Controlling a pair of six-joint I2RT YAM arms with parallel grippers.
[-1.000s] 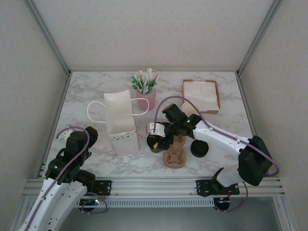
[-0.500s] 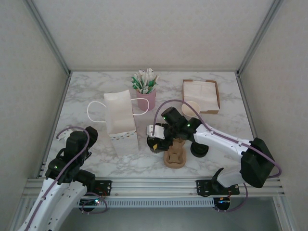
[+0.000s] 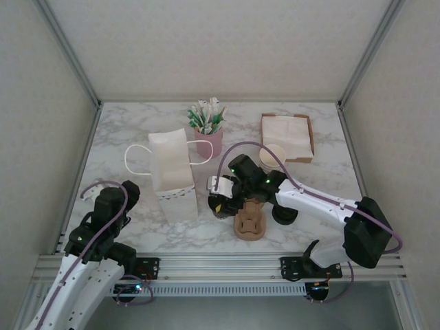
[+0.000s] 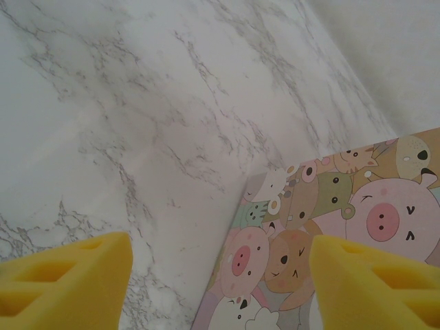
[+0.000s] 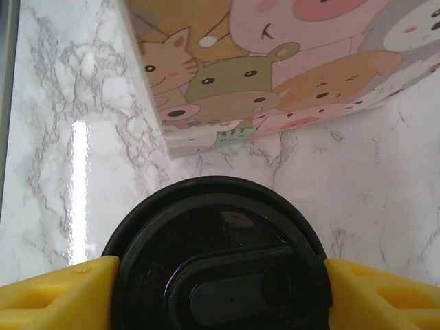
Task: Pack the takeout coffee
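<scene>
Just one takeout coffee (image 5: 220,275) beside one bag (image 3: 172,173).

Bare marble worktop (image 3: 117,144) lies open left of the upright paper bag (image 3: 172,180); on its right, the lidded coffee cup (image 5: 220,240) and cardboard carrier (image 3: 249,221) crowd the narrow gap beside it.

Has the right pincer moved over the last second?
Yes: the right pincer, gripping the takeout coffee, has edged slightly left, toward the paper bag.
</scene>
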